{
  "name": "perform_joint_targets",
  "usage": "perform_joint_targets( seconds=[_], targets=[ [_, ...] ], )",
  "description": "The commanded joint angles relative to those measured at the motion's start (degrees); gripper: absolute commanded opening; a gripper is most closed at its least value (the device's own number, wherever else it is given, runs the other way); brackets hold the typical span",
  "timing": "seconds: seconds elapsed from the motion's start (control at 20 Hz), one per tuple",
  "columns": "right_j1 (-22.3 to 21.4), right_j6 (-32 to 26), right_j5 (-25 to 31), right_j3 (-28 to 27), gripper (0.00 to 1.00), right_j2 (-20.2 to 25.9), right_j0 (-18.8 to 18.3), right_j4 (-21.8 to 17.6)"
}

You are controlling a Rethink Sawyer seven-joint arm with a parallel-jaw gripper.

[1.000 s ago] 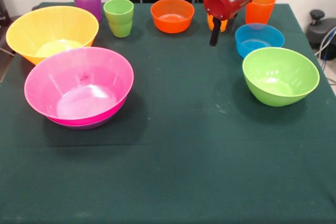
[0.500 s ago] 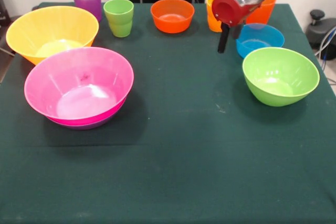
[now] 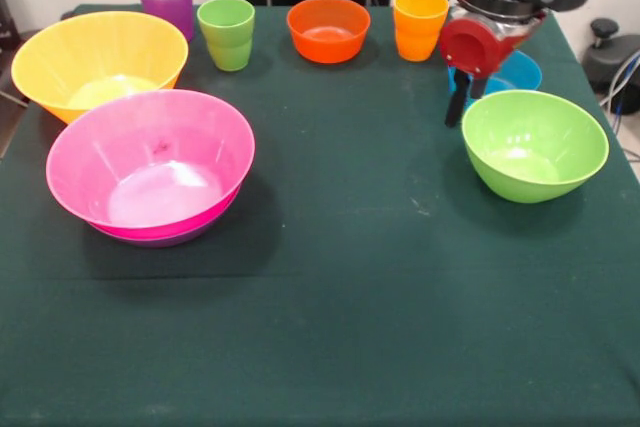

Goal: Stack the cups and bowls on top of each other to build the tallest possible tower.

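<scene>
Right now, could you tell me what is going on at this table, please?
The robot's tool hangs low over the blue bowl, beside the light green bowl, holding nothing. The only stacking so far is the pink bowl nested in a purple bowl. The yellow bowl, orange bowl and the cups stand loose on the green cloth.

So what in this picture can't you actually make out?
- Small glossy blue plastic bowl, front view: mostly hidden behind the red and black gripper.
- Orange cup: not visible, probably behind the arm.
- Gripper: open or shut is unclear from this angle.
- Purple bowl: only a rim sliver shows beneath the large pink plastic bowl.
</scene>
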Motion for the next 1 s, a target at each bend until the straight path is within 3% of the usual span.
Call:
perform_joint_targets(
  seconds=[0.05, 0.4, 1.0],
  targets=[
    [4.28, 18.79, 3.75, -4.49, 1.0, 4.91, 0.83, 1.79],
    [7.79, 22.62, 4.31, -8.8, 1.0, 3.9, 1.73, 2.56],
    [10.39, 20.98, -0.68, -7.7, 1.0, 4.97, 1.04, 2.78]
  ],
)
